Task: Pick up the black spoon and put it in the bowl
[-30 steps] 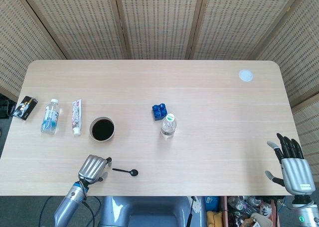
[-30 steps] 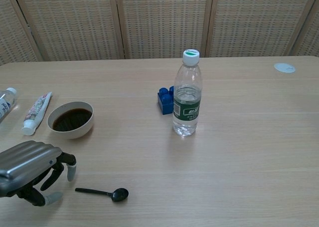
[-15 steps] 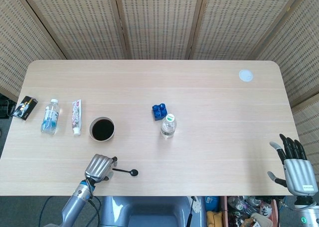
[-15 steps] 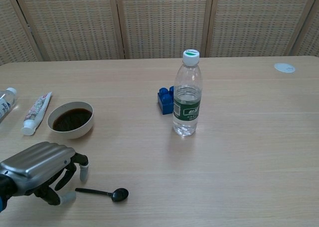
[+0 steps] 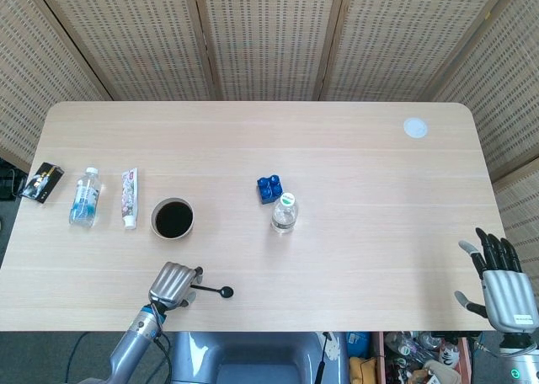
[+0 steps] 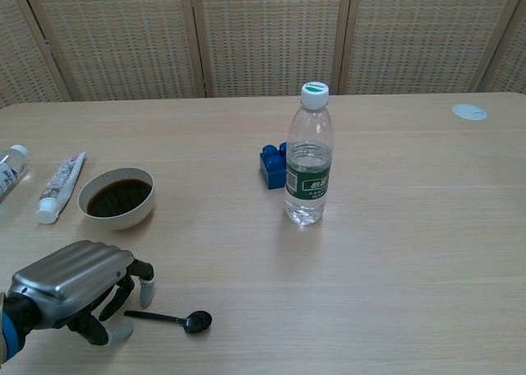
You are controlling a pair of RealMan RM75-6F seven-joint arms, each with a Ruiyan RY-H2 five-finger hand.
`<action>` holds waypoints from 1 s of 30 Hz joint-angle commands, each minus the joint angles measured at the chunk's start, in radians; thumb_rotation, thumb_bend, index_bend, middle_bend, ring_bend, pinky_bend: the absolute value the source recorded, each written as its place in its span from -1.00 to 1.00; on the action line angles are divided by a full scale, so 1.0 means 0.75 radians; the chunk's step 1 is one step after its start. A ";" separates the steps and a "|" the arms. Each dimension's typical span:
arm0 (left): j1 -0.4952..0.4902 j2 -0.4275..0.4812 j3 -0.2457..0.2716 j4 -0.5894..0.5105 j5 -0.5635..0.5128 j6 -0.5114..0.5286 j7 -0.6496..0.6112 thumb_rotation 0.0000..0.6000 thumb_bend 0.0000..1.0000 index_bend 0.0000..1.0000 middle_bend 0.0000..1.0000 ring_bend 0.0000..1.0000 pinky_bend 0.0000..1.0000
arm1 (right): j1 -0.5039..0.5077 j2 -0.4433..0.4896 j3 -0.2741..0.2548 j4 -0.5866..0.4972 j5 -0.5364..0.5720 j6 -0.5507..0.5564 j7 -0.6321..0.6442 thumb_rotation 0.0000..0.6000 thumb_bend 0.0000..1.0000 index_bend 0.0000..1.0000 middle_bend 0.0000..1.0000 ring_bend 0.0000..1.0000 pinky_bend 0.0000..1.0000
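Trouble here sits mostly in the thin handle. The left hand (image 6: 78, 289) hovers low over the near table edge, fingers curled downward and apart, holding nothing; its fingertips (image 6: 146, 289) stand just at the handle end of the black spoon (image 6: 168, 318), which lies flat on the table (image 6: 394, 252) with its bowl end pointing away from the hand, toward the robot's right. Whether a fingertip already touches the handle I cannot tell. A handle lying this flat gives little to pinch, so the fingers could close on wood instead, or nudge the spoon sideways or off the near edge, which is close.

Beyond the hand, farther from the robot, stands the bowl (image 6: 117, 198), filled with dark liquid. A spoon dropped from height could splash it, and a careless sweep of the arm could knock the rim.

Farther off to the hand's right stand a water bottle (image 6: 308, 155) and a blue block (image 6: 272, 164), well clear of the path. The right hand (image 5: 505, 285) waits off the table's far right side, fingers spread and empty.
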 commanded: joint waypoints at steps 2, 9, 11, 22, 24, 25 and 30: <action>-0.004 -0.007 0.002 0.006 -0.011 0.001 -0.003 1.00 -0.35 -0.04 0.51 0.44 0.46 | -0.002 0.001 -0.001 0.001 0.001 0.000 0.001 1.00 -0.62 -0.56 -0.81 -1.00 -0.93; -0.012 -0.017 0.008 0.017 -0.021 0.007 -0.004 1.00 -0.28 -0.03 0.51 0.44 0.46 | -0.009 0.002 -0.002 0.004 0.004 0.004 0.005 1.00 -0.62 -0.56 -0.81 -1.00 -0.93; -0.015 -0.019 0.011 0.018 -0.024 0.006 -0.003 1.00 -0.28 -0.03 0.51 0.44 0.46 | -0.010 0.002 -0.002 0.004 0.005 0.003 0.006 1.00 -0.62 -0.56 -0.81 -1.00 -0.93; -0.024 -0.017 0.027 0.019 -0.051 -0.001 -0.010 1.00 -0.21 0.02 0.52 0.44 0.46 | -0.012 0.003 0.000 0.000 0.008 0.001 -0.001 1.00 -0.62 -0.56 -0.81 -1.00 -0.93; -0.024 -0.016 0.029 0.019 -0.055 -0.002 -0.011 1.00 -0.20 0.03 0.52 0.44 0.46 | -0.012 0.003 0.000 -0.001 0.010 0.000 -0.003 1.00 -0.62 -0.56 -0.81 -1.00 -0.93; -0.023 -0.015 0.031 0.017 -0.059 -0.002 -0.012 1.00 -0.19 0.03 0.52 0.44 0.46 | -0.013 0.003 0.000 -0.003 0.010 -0.001 -0.005 1.00 -0.62 -0.56 -0.81 -1.00 -0.93; -0.024 -0.009 0.034 0.012 -0.077 -0.005 -0.018 1.00 -0.17 0.05 0.52 0.44 0.46 | -0.014 0.004 0.000 -0.008 0.011 0.000 -0.012 1.00 -0.62 -0.56 -0.81 -1.00 -0.93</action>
